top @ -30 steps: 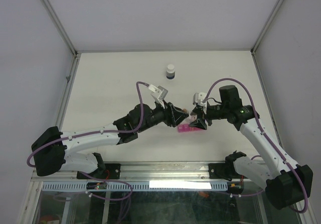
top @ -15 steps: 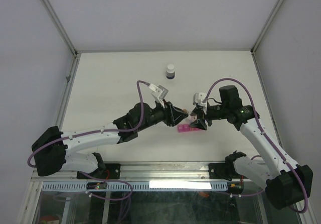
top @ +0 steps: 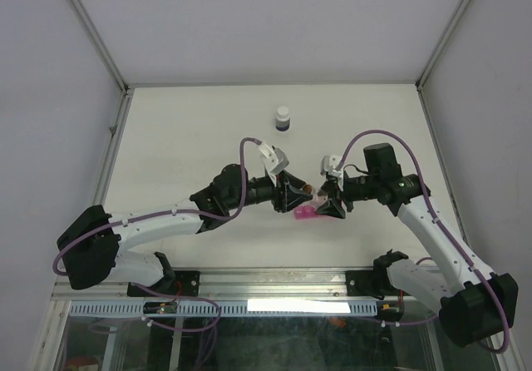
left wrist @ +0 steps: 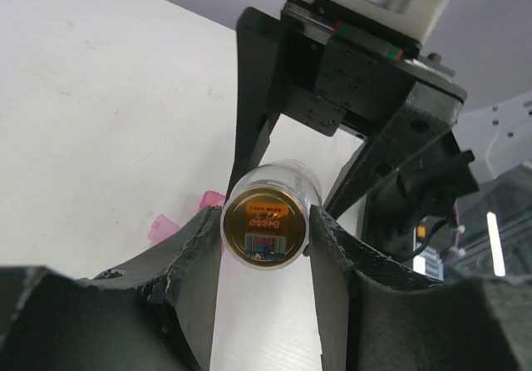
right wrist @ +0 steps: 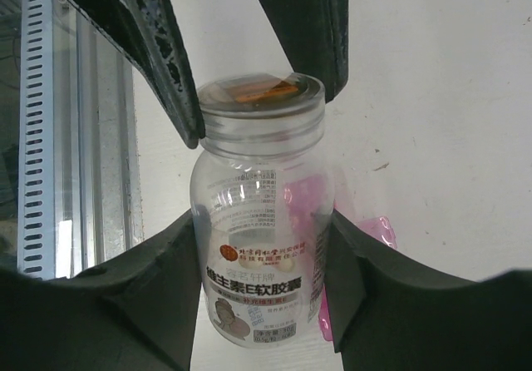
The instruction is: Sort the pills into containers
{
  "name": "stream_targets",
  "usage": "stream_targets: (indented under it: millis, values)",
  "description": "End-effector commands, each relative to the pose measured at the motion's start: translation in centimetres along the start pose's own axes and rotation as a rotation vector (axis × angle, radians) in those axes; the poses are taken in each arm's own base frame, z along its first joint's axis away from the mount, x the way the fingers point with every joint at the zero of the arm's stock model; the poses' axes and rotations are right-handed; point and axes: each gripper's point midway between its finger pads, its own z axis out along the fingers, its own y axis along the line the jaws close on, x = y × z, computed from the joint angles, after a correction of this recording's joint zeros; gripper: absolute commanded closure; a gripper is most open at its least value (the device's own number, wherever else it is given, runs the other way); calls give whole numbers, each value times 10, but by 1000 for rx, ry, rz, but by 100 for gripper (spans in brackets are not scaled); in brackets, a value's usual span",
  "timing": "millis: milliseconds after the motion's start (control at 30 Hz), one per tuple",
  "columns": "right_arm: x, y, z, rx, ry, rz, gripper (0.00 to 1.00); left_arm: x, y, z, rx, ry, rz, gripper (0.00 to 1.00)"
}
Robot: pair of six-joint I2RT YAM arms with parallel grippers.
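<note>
Left pincer (left wrist: 266, 234) clamped on the cap of the clear vial (right wrist: 259, 188). Right pincer (right wrist: 262, 271) grips the vial body. The vial is held off the table (top: 183, 138), lying near-horizontal between the two pincers, cap end toward the left arm. Pink pill organizer (top: 306, 213) lies flat on the table right below the vial, near the front edge. It's mostly hidden by the pincers; its long axis looks roughly left-right in the top view. Can't tell if its lids are open. Dark bottle (top: 283, 119) stands upright, well apart toward the far side.
</note>
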Motion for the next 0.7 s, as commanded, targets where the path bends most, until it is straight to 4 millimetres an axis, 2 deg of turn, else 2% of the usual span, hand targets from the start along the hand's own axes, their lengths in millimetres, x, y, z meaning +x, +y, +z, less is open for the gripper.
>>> stream_targets:
  millis: [0,233,333,433,500,567,667]
  values:
    - [-41,-3,-6,-16,-126,-89,100,22,-13,-1,178,69,207,81]
    - [-42,-2,-7,-23,-138,-78,100,28,-14,0,296,78,423,78]
    - [-42,-2,-8,-17,-139,-83,100,16,-10,4,288,62,429,70]
    - [-42,-3,-8,-14,-137,-83,100,2,-2,6,235,44,392,54]
    - [-42,-3,-8,-17,-138,-81,100,-6,4,5,186,25,380,35]
    - [-42,-3,-8,-15,-136,-82,100,-12,5,0,160,0,384,22]
    - [-42,-3,-8,-13,-135,-84,100,-20,7,-8,119,-39,375,8]
